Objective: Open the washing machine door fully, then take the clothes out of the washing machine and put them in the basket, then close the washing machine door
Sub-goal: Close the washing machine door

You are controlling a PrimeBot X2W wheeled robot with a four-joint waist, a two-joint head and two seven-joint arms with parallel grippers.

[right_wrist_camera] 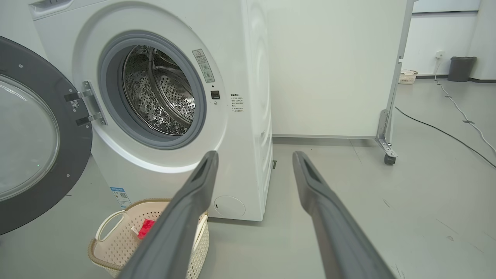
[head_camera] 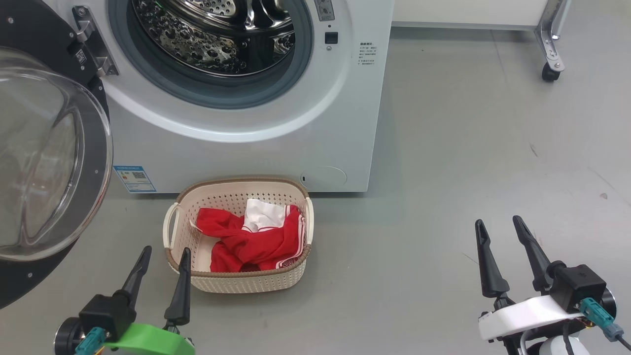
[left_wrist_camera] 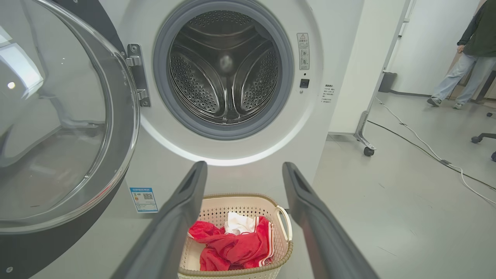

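Observation:
The white washing machine (head_camera: 256, 143) stands ahead with its steel drum (left_wrist_camera: 224, 69) showing no clothes inside. Its door (head_camera: 44, 162) hangs swung wide open to the left, glass bowl bulging outward. On the floor in front sits the cream basket (head_camera: 236, 283), holding the red clothes (head_camera: 251, 244) with a white part on top. My left gripper (head_camera: 165, 251) is open just left of the basket's near corner, nothing between its fingers. My right gripper (head_camera: 498, 224) is open over bare floor far to the right.
A white panel on a metal frame with a castor (head_camera: 549, 74) stands right of the machine. In the left wrist view cables (left_wrist_camera: 426, 151) trail over the grey floor and a person (left_wrist_camera: 465, 58) walks at the far right. A grey bin (right_wrist_camera: 461, 69) stands by the far wall.

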